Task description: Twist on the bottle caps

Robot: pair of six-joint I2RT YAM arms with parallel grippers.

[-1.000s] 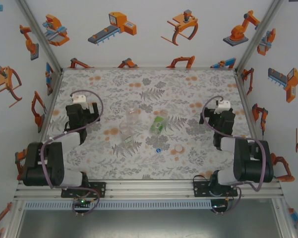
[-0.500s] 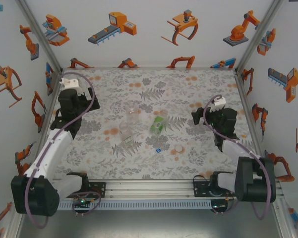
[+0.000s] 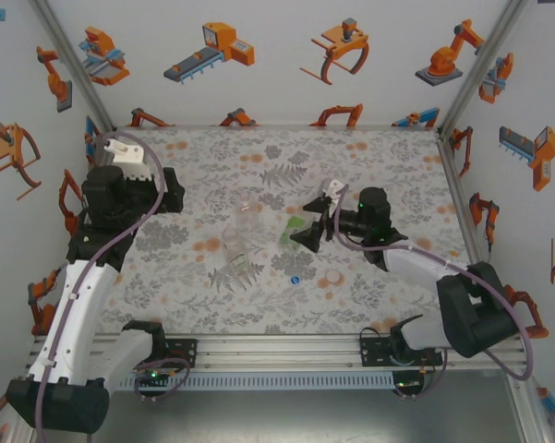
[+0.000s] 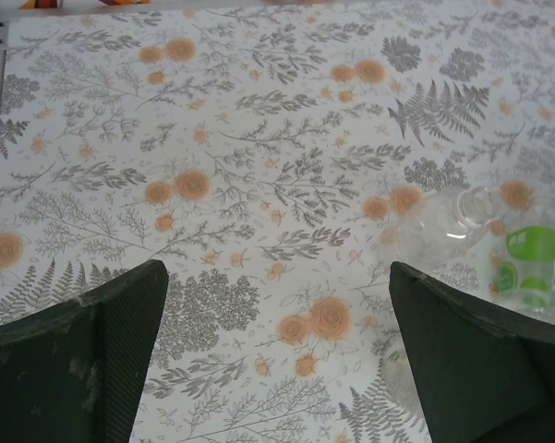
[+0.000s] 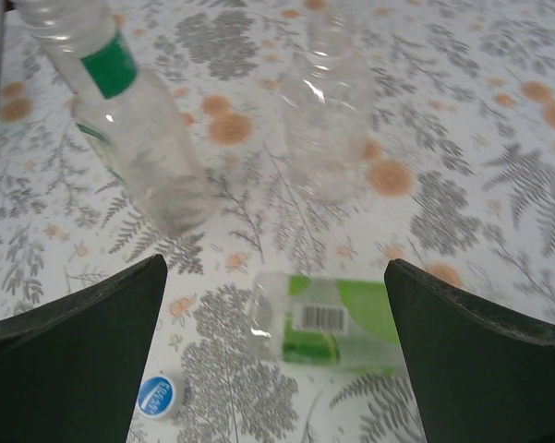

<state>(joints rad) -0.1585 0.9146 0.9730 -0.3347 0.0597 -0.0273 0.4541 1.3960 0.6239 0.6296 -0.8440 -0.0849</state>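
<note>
A green bottle [image 3: 294,231] lies on its side mid-table, seen as a green-labelled bottle [image 5: 346,323] below and between my right fingers. My right gripper [image 3: 307,224] [image 5: 275,266] hovers open at its right end, nothing held. Two colourless bottles [image 3: 249,214] [image 3: 237,251] stand left of it; the right wrist view shows one with a green band [image 5: 134,120] and a plain one [image 5: 328,120]. A blue cap [image 3: 296,279] [image 5: 157,397] and a white cap [image 3: 333,276] lie nearer the front. My left gripper [image 3: 171,197] [image 4: 277,268] is open over bare cloth, with bottles [image 4: 452,221] off to its right.
The floral tablecloth [image 3: 369,157] covers the whole table. Metal frame posts [image 3: 462,83] and white walls close off the back and sides. A metal rail [image 3: 277,351] with both arm bases runs along the near edge.
My right arm has swung left from the table's right side to the green bottle. My left arm has lifted and stretched along the left side, its gripper now turned toward the bottles.
</note>
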